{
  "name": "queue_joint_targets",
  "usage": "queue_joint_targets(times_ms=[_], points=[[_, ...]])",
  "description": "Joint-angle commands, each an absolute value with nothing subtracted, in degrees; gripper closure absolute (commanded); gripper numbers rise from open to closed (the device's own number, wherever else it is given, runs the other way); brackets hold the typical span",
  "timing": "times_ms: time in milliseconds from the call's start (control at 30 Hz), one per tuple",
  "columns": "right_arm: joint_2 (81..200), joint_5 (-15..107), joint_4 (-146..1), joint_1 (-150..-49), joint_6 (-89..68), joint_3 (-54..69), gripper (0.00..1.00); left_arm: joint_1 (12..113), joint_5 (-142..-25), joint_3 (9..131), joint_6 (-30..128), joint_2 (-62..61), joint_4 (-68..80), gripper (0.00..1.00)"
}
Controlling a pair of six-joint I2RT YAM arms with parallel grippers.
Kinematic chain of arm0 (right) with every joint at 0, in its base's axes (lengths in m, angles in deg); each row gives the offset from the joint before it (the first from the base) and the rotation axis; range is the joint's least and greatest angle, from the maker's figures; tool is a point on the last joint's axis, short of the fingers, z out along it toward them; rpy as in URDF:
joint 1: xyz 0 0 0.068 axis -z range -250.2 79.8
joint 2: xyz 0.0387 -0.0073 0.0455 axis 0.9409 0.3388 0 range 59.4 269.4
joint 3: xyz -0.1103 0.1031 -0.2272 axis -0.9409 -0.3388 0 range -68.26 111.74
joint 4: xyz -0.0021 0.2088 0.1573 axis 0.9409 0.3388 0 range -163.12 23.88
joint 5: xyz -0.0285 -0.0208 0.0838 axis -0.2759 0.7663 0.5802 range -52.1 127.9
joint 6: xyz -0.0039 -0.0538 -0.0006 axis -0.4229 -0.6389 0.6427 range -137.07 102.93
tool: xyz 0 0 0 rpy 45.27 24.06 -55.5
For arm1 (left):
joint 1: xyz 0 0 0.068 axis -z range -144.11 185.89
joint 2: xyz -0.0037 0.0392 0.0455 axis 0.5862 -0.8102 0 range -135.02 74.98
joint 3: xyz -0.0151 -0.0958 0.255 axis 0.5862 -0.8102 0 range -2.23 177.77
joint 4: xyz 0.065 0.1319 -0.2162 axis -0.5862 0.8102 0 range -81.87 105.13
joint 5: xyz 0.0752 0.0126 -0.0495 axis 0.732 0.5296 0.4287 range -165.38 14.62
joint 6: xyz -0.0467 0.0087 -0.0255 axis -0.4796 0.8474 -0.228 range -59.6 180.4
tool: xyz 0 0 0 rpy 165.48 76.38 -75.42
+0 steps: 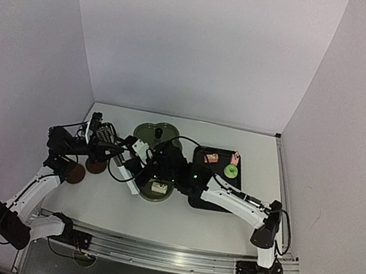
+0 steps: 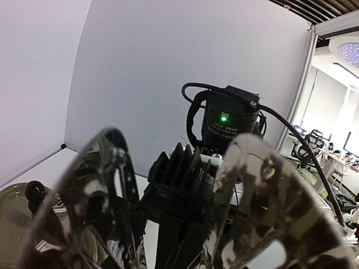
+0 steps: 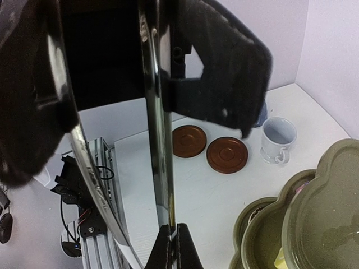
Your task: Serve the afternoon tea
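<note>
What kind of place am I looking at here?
Most likely a robotics lab's test booth: plain white panels wall in a table, a left arm and right arm are bolted to a metal rail, and office chairs show beyond the partition.

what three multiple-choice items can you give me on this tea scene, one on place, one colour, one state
1. From above, the two coasters lie which side of the stand? A right; B left; C behind.
2. The doughnut on the tray is: A green; B blue; C black.
3. The cup is: A on its side; B on a coaster; C upright on the table.
B: both lie left of it. A: it shows green. C: it stands upright beside the coasters.
</note>
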State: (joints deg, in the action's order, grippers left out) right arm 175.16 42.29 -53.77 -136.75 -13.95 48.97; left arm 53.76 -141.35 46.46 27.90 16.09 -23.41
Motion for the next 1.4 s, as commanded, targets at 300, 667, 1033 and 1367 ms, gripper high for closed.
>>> queue_joint_targets(times_ms=[300, 667, 1033, 1367], points=[[168.47, 48.08, -58.95, -135.22, -10.03, 45.24, 1.00, 53.73, -140.34, 48.02, 28.51, 17.31, -22.04, 1.00], [162.90, 38.06, -58.96, -135.15, -10.69, 37.76, 0.59, 53.77, -136.59, 48.48, 31.47, 18.86, -17.52, 1.00], [167.97, 46.62, -68.35, -135.51, -4.56, 37.72, 0.27, 53.78, -129.17, 48.86, 27.88, 18.23, -19.19, 1.00], [176.17, 49.42, -79.59, -134.95, -4.38, 43.54, 0.15, 53.74, -130.53, 51.25, 22.75, 17.24, -24.20, 1.00]])
